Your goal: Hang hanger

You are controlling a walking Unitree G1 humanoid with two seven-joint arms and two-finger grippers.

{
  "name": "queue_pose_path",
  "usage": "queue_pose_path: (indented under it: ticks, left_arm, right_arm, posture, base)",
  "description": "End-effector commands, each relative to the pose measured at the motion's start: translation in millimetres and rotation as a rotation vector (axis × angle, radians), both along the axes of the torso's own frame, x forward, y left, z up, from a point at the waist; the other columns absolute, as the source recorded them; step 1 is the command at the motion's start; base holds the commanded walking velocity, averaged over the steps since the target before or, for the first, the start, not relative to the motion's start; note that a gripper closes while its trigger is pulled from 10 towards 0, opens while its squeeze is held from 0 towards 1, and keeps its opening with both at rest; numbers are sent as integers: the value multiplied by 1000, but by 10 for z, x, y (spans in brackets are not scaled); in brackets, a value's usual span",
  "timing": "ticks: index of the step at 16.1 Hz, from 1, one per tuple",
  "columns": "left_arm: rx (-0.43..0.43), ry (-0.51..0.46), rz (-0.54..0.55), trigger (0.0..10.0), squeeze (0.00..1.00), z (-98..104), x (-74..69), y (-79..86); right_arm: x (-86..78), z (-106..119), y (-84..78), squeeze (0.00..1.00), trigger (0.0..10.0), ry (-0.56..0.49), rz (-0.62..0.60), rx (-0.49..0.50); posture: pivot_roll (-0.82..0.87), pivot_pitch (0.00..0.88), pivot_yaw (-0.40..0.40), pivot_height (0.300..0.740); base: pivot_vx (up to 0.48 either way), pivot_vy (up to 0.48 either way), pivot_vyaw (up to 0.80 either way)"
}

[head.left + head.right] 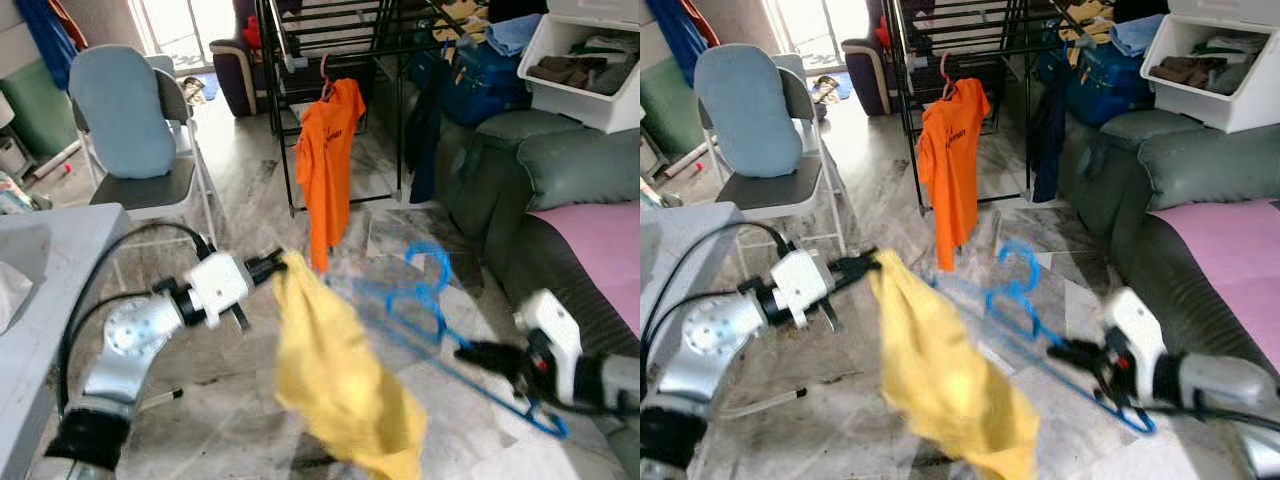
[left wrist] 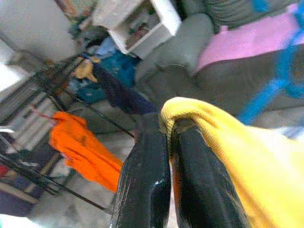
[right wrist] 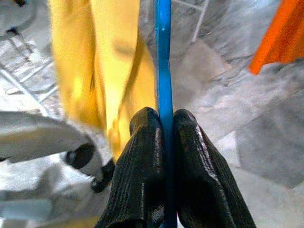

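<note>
**Blue hanger held out over the floor, yellow cloth dangling beside it**

The right gripper point(image 3: 160, 124) has its two black fingers pressed together on the thin bar of the blue hanger point(image 1: 430, 318), holding it in the air above the marble floor point(image 1: 250, 190) in front of the grey sofa point(image 1: 540, 190). The hanger's long axis slants from the gripper, low on the robot's right, up and away toward the middle of the room. Its hook curls at the top, toward the black drying rack point(image 1: 330, 60), where an orange shirt point(image 1: 326, 160) hangs.

The left gripper point(image 2: 168, 130) is clamped tight on the top edge of a yellow cloth point(image 1: 335, 375). The cloth droops beside the hanger, blurred. A folding chair point(image 1: 135, 130) stands further back on the left.
</note>
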State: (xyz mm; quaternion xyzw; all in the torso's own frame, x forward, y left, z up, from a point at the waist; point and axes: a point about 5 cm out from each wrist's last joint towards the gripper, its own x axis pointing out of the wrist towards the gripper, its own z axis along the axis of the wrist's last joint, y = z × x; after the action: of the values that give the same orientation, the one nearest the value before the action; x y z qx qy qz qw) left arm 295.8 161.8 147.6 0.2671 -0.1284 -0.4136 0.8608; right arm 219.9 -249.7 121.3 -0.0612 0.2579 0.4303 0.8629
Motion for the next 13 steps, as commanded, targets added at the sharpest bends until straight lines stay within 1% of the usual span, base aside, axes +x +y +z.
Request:
queue_pose_path:
  ticks: [1,3,4,7,9,11,13]
  left_arm:
    - [10,-48,16,10000,0,86,50,62]
    - [16,-58,12,10000,0,73,73,52]
    - [15,-59,13,10000,0,72,80,45]
    - [18,-63,15,10000,0,58,108,34]
    - [21,-64,28,10000,0,43,133,50]
    - [20,-74,40,10000,0,43,149,52]
    - [22,-88,78,10000,0,16,175,79]
  right_arm:
    - [-97,138,0,0,10000,4,78,27]
    - [-193,185,-8,0,10000,36,119,46]
    - [-204,205,1,0,10000,37,127,59]
    - [-191,235,32,0,10000,21,127,81]
    - [-191,244,92,0,10000,15,141,108]
    - [-175,269,137,0,10000,6,146,143]
    - [-157,331,197,0,10000,-7,157,190]
  posture:
    - [-188,0,98,740]
    - [-192,0,104,740]
    - [-195,0,107,740]
    - [-196,0,111,740]
    - [-195,0,114,740]
    - [-194,0,116,740]
    - [-198,0,119,740]
  base:
    - [0,0,0]
    - [0,0,0]
    - [0,0,0]
    - [0,0,0]
    - [0,0,0]
    - [0,0,0]
    - [0,0,0]
